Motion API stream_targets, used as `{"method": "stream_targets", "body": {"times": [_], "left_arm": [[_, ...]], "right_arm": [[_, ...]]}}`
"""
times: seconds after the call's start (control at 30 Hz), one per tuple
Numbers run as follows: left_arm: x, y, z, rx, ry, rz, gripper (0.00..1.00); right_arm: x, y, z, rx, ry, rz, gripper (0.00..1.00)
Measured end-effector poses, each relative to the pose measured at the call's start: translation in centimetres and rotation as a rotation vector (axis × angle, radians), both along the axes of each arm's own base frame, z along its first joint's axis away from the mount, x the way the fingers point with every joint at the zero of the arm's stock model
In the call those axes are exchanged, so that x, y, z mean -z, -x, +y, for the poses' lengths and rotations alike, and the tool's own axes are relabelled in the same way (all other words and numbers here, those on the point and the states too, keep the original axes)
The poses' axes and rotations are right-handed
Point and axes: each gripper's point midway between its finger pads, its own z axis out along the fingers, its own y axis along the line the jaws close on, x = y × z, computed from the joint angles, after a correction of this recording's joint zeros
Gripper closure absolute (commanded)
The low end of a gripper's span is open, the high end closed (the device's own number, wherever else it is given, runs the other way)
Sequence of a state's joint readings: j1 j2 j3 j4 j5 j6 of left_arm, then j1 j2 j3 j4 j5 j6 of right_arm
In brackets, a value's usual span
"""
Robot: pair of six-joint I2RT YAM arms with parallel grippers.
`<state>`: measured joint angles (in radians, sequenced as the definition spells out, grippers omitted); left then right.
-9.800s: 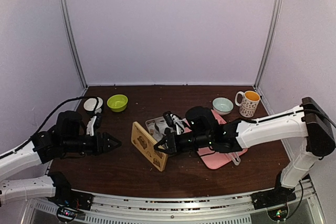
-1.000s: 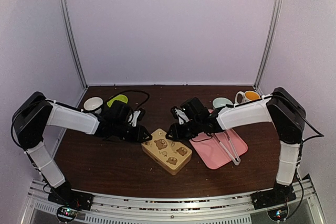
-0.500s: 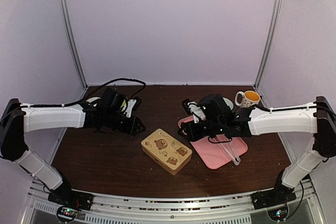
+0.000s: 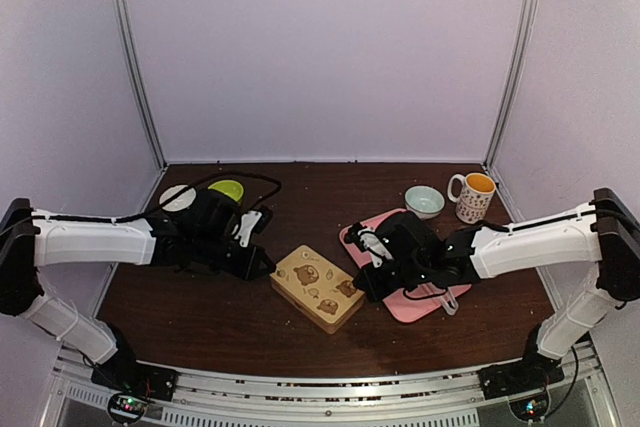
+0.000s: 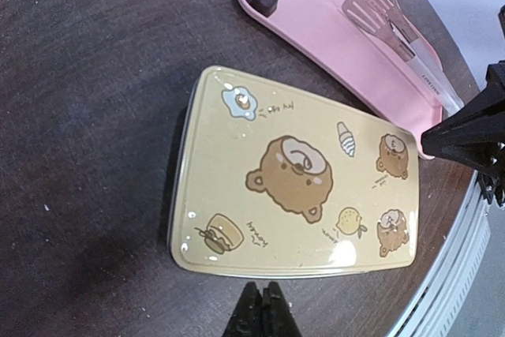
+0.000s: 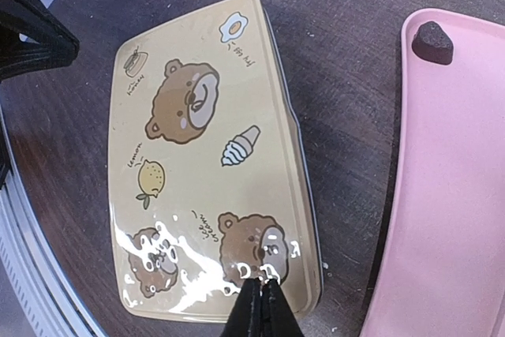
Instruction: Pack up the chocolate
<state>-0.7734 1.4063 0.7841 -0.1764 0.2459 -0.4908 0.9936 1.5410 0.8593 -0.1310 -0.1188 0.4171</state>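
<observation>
Chocolate, one dark matte lump with a pointed top, lay on the smooth pink tray just beside the tan tin and outside it. The tin, glossy, round-cornered and printed with bears, sat shut, so its contents were hidden. Left gripper and right gripper hung at opposite sides of the tin, each with fingers pinched together on nothing, probably because a shut tin needed no hold.

Tin at table centre. Tray at its 3 o'clock, just beside; one chocolate and tongs on it. Mug at 2 o'clock, well apart.
</observation>
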Motion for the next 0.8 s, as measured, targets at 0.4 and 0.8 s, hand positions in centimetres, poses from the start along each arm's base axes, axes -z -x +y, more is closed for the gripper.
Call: {"method": "stream_targets", "body": {"times": [0.4, 0.8], "left_arm": [[1.0, 0.2, -0.3, 0.002, -0.016, 0.017, 1.0], [3.9, -0.2, 0.1, -0.034, -0.079, 0.059, 1.0]], "right_arm": [[-1.3, -0.2, -0.5, 0.029, 0.011, -0.054, 1.0], [1.8, -0.9, -0.1, 0.058, 0.074, -0.03, 1.0]]}}
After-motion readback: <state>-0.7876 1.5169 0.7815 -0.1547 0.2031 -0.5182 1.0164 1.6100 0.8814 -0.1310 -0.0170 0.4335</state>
